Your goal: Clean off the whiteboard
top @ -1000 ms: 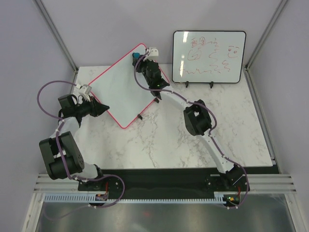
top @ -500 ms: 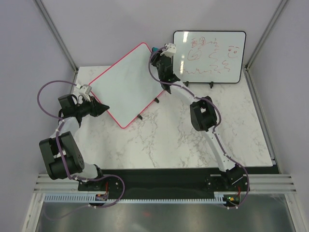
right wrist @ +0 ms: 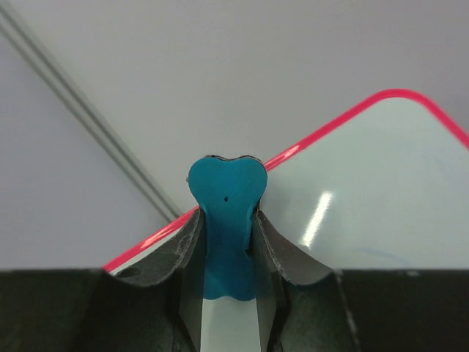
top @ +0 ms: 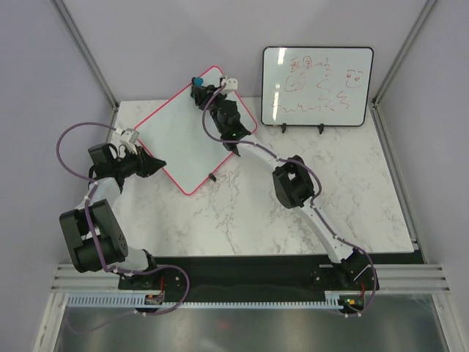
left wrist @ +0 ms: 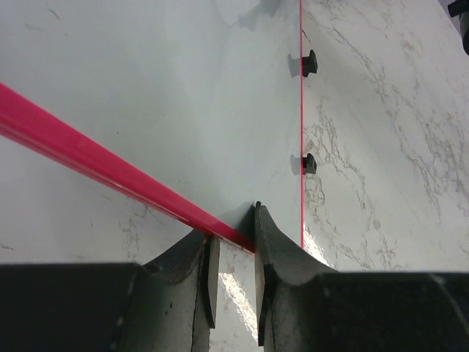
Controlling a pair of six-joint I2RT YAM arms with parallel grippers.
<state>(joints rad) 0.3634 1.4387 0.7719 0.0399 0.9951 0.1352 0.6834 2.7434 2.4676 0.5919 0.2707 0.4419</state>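
The whiteboard with the pink-red frame lies tilted on the marble table, and its surface looks wiped clean. My left gripper is shut on its frame at the left edge. In the left wrist view the pink frame runs between my left gripper's fingertips. My right gripper is shut on a blue eraser at the board's far top edge. In the right wrist view the eraser stands between my right gripper's fingers, against the board just inside the frame.
A black-framed whiteboard with red writing stands upright at the back right. The marble table stretches in front of it. Grey walls close in the back and sides. Two small black feet stick out from the pink board's edge.
My right gripper with the eraser swung right past the board's top corner, then back left along the top edge. The left gripper has not moved.
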